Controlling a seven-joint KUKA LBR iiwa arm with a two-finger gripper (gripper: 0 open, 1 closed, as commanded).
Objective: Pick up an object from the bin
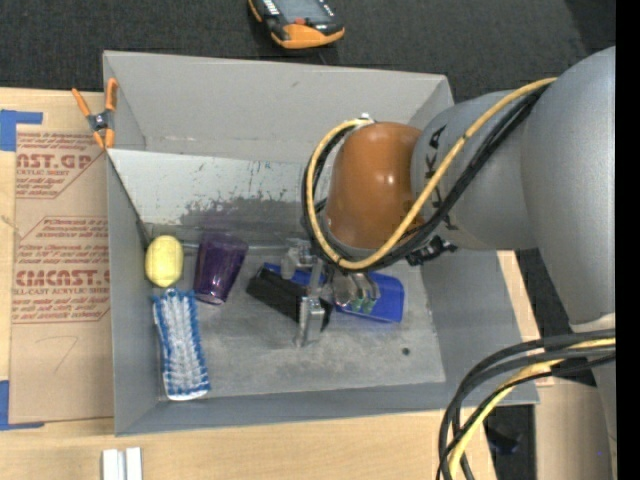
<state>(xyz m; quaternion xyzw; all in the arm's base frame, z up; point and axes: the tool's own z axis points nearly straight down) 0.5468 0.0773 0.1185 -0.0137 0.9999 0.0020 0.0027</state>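
Grey bin [270, 108] holds a yellow lemon [165, 260], purple cup [218, 268], brush [180, 346], black block [272, 288] and a blue thing [388, 299]. The hand [310, 318] is over the block; open or closed, I cannot tell.

Bin [250, 98] is looking like matt grey metal, back wall scuffed dark. Purple cup [218, 270] is reading as glossy translucent plastic, brush [181, 346] as clear ribbed plastic. Black block [272, 288] and yellow lemon [165, 260] are looking matt. Orange wrist cover [370, 188] is shining smooth and glossy.

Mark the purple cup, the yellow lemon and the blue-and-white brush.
purple cup [218, 271]: camera view, middle of its side.
yellow lemon [165, 260]: camera view, its centre.
blue-and-white brush [181, 348]: camera view, middle of its bristles.
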